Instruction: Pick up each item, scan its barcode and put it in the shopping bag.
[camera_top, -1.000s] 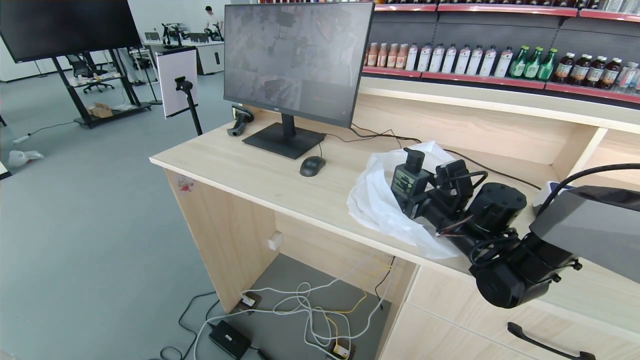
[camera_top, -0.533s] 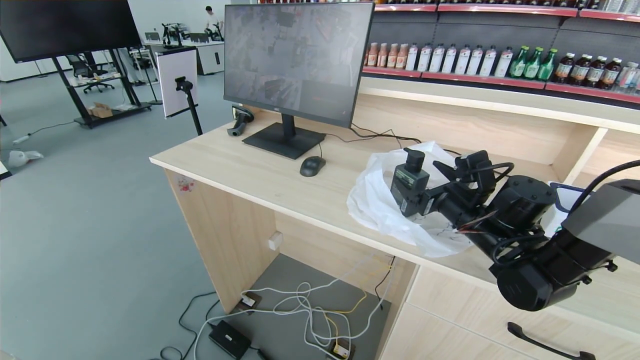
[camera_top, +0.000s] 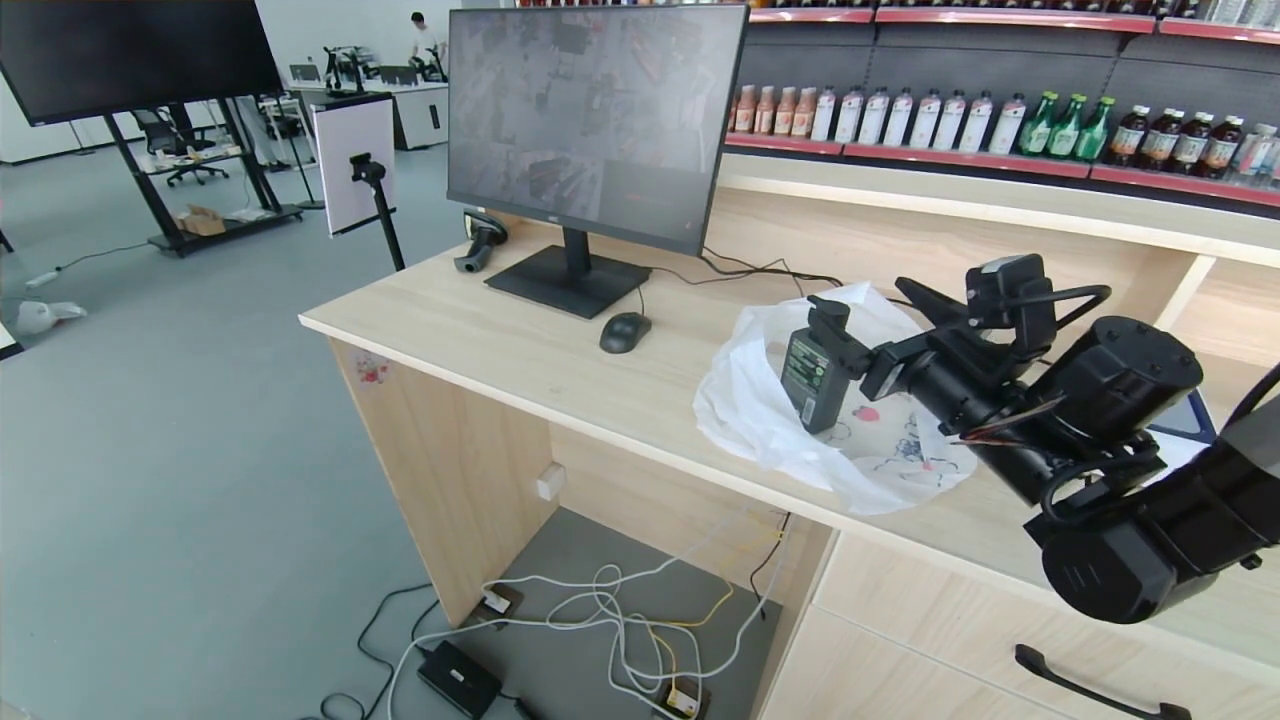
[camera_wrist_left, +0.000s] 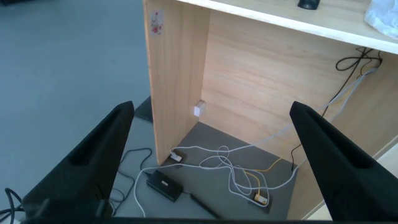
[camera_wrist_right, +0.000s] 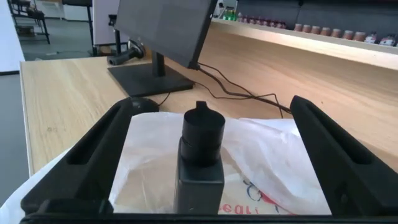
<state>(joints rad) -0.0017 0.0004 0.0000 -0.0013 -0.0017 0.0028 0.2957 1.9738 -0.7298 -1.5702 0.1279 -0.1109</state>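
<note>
Dark, flat-sided bottle (camera_top: 815, 370) — black cap, dark label — upright on shopping bag (camera_top: 750, 410).

No print is legible. The dark bottle (camera_top: 812, 370), right of centre in the head view, carries a dark label with rows of pale fine print, too small to make out. The white shopping bag (camera_top: 750, 405) bears a red and blue printed drawing towards its lower right. Red lettering on the bag is cut off at the bottom edge of the right wrist view. The monitor (camera_top: 595, 120) has a tiny mark on its lower bezel. The shelf bottles (camera_top: 950, 118) at upper right carry labels. A red sticker (camera_top: 371, 368) sits on the side panel of the counter (camera_top: 560, 370), left of centre.
</note>
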